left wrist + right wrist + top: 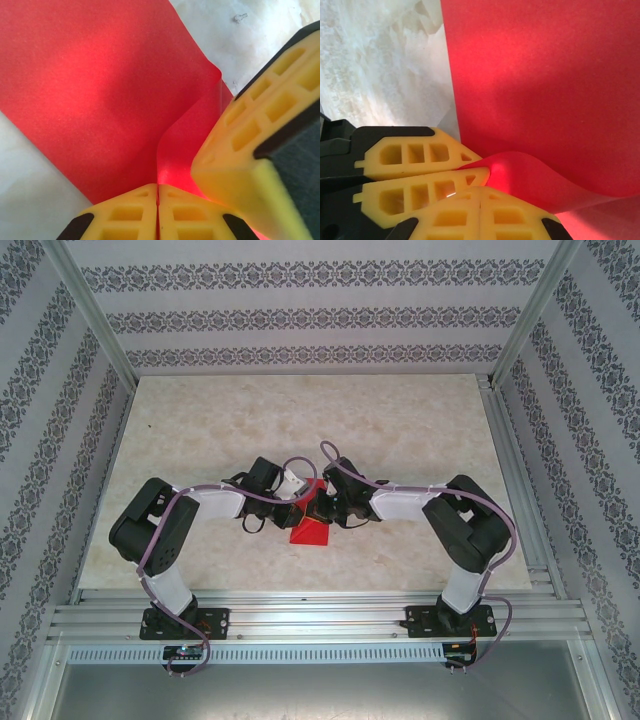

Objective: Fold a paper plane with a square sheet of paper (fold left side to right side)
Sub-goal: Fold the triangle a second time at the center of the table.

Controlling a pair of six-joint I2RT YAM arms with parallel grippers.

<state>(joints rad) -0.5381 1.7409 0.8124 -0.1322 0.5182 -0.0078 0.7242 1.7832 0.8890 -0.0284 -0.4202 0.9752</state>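
Left gripper: nearest its wrist camera is my left gripper, its two yellow pads pressed flat together with no gap.
What it holds: a raised ridge of the square sheet of paper runs straight down into the seam between those pads, so I have the sheet pinched there.
Right gripper: my right gripper has its jaws closed too, and the pads meet along one thin line at the bottom of the right wrist view.
Its hold: a curled-up lip of the red sheet lies right against its tips. I cannot tell whether any paper is caught between them.
Grippers together: they stand tip to tip. In the left wrist view the right gripper's finger comes in from the right, just beside the ridge. In the right wrist view my left gripper's fingers come in from the left and meet the same curl.
Sheet, position: near the middle of the table, a little toward the near edge, under and between both wrists in the top view.
Sheet, lie: mostly flat on the table with the red face up, lifted only where the grippers meet. In the top view a red piece shows just on the base side of the grippers.
Arms: my left arm and right arm both bend inward from their bases, elbows out to the sides.
Table: a pale marbled surface, seen beside the sheet in both wrist views.
Surround: patterned walls on three sides and aluminium rails along the near edge.
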